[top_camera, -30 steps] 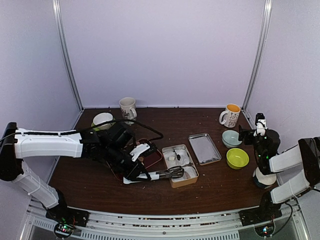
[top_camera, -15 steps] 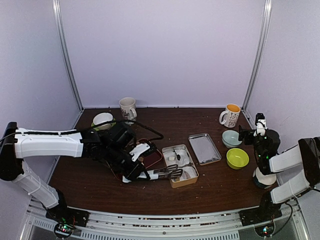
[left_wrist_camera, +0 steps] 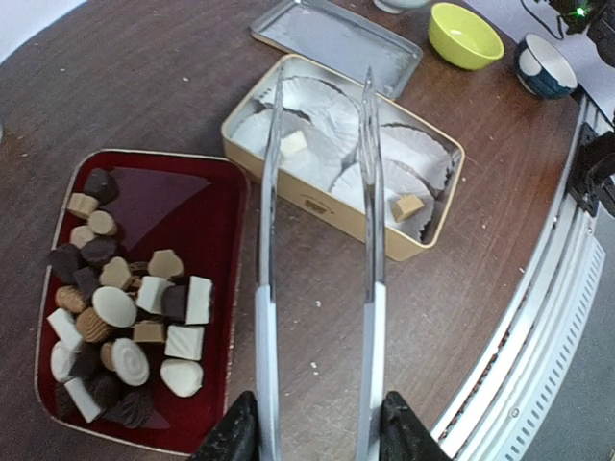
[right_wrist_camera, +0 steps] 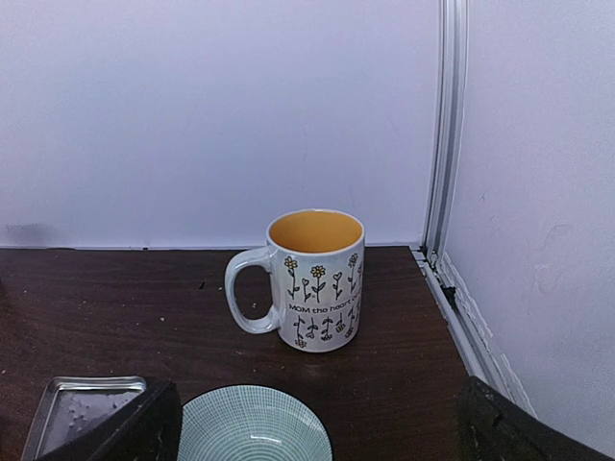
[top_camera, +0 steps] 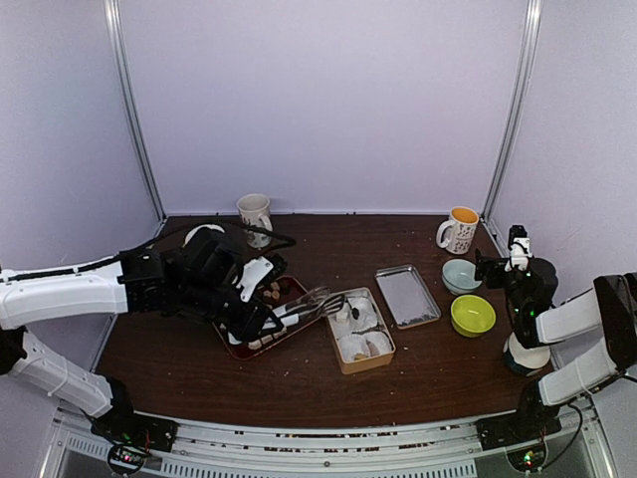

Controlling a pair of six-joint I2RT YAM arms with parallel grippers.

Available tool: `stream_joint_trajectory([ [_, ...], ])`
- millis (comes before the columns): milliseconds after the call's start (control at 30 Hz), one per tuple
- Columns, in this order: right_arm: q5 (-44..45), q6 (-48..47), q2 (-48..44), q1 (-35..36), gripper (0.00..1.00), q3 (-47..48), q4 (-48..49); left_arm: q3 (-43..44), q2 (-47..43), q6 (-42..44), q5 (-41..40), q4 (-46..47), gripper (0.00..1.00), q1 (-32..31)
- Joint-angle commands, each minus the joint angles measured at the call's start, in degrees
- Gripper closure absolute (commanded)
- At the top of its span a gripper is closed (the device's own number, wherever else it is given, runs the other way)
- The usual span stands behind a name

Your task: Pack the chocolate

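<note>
My left gripper [left_wrist_camera: 319, 437] is shut on the handle end of the silver tongs [left_wrist_camera: 370, 192]. The tongs' arms stand apart and empty, with their tips over the gold tin [left_wrist_camera: 327, 213]. The tin holds white paper cups, a white chocolate piece [left_wrist_camera: 293, 144] and a tan piece [left_wrist_camera: 407, 206]. A heap of white, tan and dark chocolate [left_wrist_camera: 125, 317] lies in the red tray [left_wrist_camera: 144, 192] left of the tongs. In the top view the gripper [top_camera: 261, 317] is over the tray [top_camera: 299, 317], and the tongs [top_camera: 311, 301] reach toward the tin [top_camera: 363, 364]. My right gripper [right_wrist_camera: 317, 432] is open and empty at the far right.
A silver tray [top_camera: 406, 295] lies right of the tin. A teal bowl [right_wrist_camera: 252, 427], a flowered mug [right_wrist_camera: 312, 279] and a yellow-green bowl [top_camera: 472, 315] stand at the right. A white mug [top_camera: 255, 212] and a white bowl [top_camera: 204, 235] stand at the back left.
My left arm has drawn back to the left and up. The tongs have left the near part of the tin, and their tips now stand open over its far left side.
</note>
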Motion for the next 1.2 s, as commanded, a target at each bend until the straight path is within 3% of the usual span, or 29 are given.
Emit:
stream_joint_trajectory([
  [0, 0.6, 0.2, 0.2, -0.1, 0.0, -0.3, 1.5, -0.5, -3.1, -2.5, -8.8, -2.2, 0.59, 1.3],
  [500, 0.7, 0.3, 0.2, 0.0, 0.0, -0.3, 1.5, 1.0, -5.0, 2.1, -11.0, -15.6, 0.59, 2.6],
  [1167, 0.7, 0.2, 0.2, 0.0, 0.0, -0.3, 1.5, -1.7, 0.8, 3.7, -9.9, -14.0, 0.63, 3.1],
])
